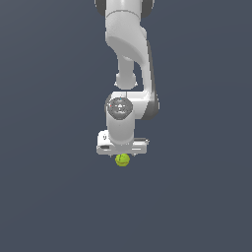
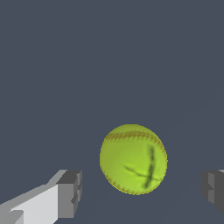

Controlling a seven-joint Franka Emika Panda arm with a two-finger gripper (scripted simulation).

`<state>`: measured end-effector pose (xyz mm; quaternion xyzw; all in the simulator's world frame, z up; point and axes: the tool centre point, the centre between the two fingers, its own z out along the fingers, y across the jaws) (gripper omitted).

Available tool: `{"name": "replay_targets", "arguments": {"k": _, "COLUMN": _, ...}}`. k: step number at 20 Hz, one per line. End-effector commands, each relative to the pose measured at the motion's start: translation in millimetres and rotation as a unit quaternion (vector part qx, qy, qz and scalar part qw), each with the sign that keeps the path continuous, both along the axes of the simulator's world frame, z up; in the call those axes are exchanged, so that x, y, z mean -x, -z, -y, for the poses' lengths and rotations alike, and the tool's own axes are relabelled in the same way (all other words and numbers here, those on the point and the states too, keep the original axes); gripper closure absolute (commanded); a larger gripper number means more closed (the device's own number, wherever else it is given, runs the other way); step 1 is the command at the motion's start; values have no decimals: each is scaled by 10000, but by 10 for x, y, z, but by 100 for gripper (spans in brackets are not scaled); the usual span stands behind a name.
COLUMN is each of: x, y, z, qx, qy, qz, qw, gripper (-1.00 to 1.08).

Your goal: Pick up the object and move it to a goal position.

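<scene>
Gripper (image 2: 140, 192): jaws spread wide, holding nothing.
Ball (image 2: 133, 159): yellow-green, between the fingers (image 2: 69, 192), touching neither.

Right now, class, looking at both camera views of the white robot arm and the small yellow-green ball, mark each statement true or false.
1. The small yellow-green ball lies between the open gripper fingers. True.
2. The fingers are clamped on the ball. False: gaps show on both sides.
3. The ball is bright red. False: it is yellow-green with dark seams.
4. In the exterior view, the ball sits just under the white robot arm. True.
</scene>
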<state>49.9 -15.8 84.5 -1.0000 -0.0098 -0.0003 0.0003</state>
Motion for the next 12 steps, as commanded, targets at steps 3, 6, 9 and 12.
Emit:
{"name": "replay_targets", "arguments": {"k": 3, "x": 9, "y": 220, "z": 3, "qx": 0, "qy": 0, "qz": -7, "qw": 10000, "gripper": -92}}
{"name": "replay_targets", "arguments": {"k": 6, "x": 11, "y": 357, "z": 5, "qx": 2, "qy": 1, "qz": -4, "qw": 10000, "gripper": -92}}
{"name": "replay_targets", "arguments": {"k": 9, "x": 6, "y": 426, "z": 6, "qx": 2, "qy": 1, "qz": -4, "qw": 10000, "gripper": -92}}
{"name": "replay_targets", "arguments": {"k": 12, "x": -4, "y": 432, "z": 6, "qx": 2, "qy": 1, "qz": -4, "qw": 10000, "gripper": -92}}
